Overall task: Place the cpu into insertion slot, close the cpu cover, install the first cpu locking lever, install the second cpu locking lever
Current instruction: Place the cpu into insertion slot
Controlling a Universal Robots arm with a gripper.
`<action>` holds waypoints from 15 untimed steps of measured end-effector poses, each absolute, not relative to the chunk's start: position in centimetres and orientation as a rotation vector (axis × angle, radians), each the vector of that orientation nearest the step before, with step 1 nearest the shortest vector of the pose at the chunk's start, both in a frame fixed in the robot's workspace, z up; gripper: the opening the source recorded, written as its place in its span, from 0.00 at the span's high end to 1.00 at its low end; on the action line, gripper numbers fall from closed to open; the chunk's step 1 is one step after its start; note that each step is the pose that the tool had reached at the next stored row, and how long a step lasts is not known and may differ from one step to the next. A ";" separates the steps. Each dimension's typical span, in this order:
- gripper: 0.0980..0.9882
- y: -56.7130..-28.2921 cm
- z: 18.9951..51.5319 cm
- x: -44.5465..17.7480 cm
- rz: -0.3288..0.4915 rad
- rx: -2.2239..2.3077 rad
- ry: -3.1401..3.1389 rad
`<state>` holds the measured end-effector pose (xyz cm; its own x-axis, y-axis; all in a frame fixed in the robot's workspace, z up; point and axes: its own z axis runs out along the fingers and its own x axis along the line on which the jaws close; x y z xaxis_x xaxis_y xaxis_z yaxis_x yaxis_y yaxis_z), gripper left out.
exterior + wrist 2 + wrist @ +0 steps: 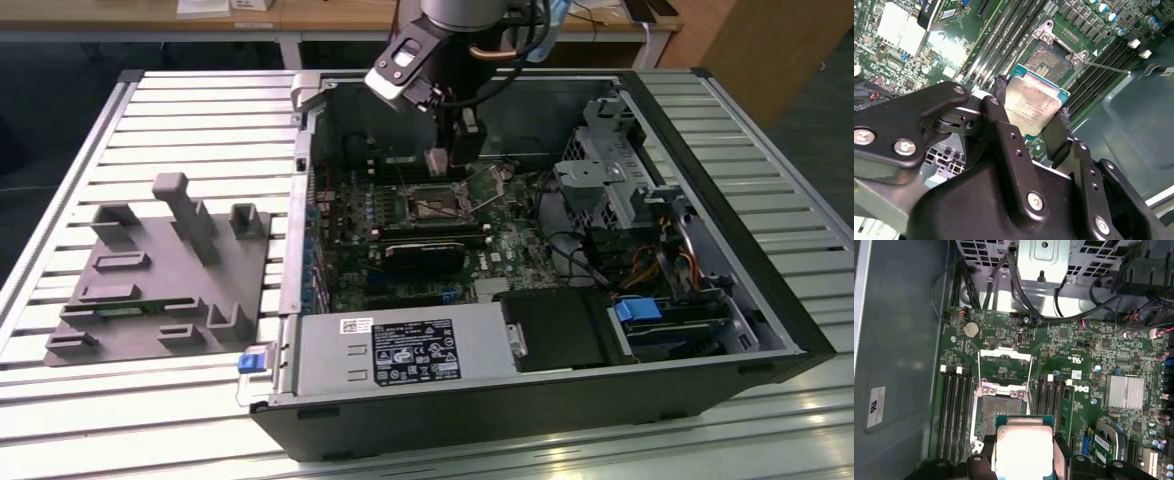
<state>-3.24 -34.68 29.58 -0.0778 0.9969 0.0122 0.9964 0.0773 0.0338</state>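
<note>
The cpu is clamped by two opposite edges between the fingers of the claw. It is held over the green motherboard, near the insertion slot and apart from it. The claw body hides its near edge in the second wrist view, and in the first wrist view that edge is cut off. The chip is square, so it has no long axis. Its dull metal top faces the wrist cameras, and its edges run about parallel to the slot's rim. The cpu cover stands open beside the slot. In the exterior view the open computer case lies on a slatted metal surface, beside a grey fixture block. A wooden desk stands behind.
</note>
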 end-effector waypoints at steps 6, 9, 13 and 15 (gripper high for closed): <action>0.51 -34.6 28.7 -3.2 0.051 2.138 2.283; 0.51 -34.5 28.2 -3.2 0.050 2.148 2.273; 0.51 -34.3 27.7 -3.2 0.047 2.162 2.257; 0.51 -34.3 27.6 -3.2 0.035 2.160 2.249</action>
